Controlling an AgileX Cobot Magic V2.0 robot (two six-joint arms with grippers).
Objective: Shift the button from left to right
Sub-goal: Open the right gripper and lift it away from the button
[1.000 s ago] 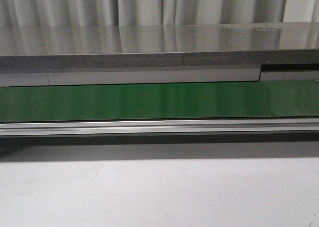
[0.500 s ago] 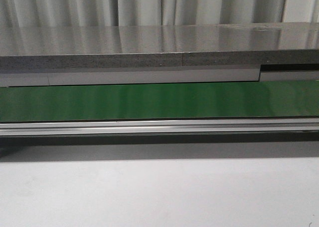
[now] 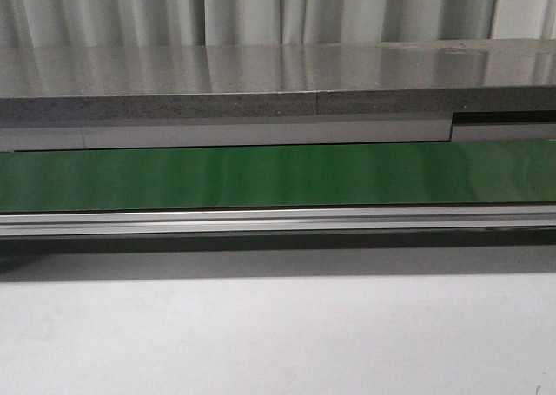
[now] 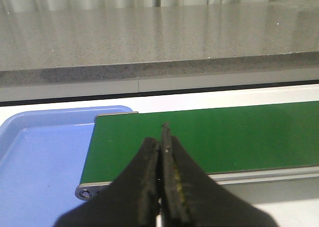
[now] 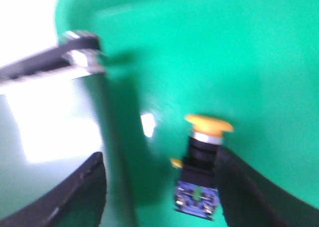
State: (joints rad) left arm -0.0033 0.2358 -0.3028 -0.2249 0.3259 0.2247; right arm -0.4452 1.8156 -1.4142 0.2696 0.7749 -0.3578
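Front view: no arm or gripper in shot, just the green conveyor belt [image 3: 278,176] running across, aluminium rail [image 3: 278,220] along its near edge, grey speckled countertop [image 3: 261,78] behind, pale curtain [image 3: 261,11] at the back, white table [image 3: 278,343] in front.

Left wrist view: left gripper [image 4: 162,152] has its 2 black fingers [image 4: 148,187] pressed together, no gap visible, nothing between them. Past the tips lies the belt's end w/ its roller cap [image 4: 85,192]; a blue tray [image 4: 40,167] sits just beside that end, at roughly 9 o'clock from the tips.

Right wrist view (blurred): right gripper [image 5: 160,187] is spread wide, 2 dark fingers [image 5: 84,197] well apart, gripping nothing. The button [image 5: 202,167] stands inside a green bin [image 5: 239,52], yellow-orange mushroom cap toward 12 o'clock, black collar under it, black block w/ blue bits toward 6. It's between the fingers but hard against the far one at 3 o'clock; can't tell if they touch. A metal bracket [image 5: 79,50] shows at about 10 o'clock from the button, beside the bin's rim.
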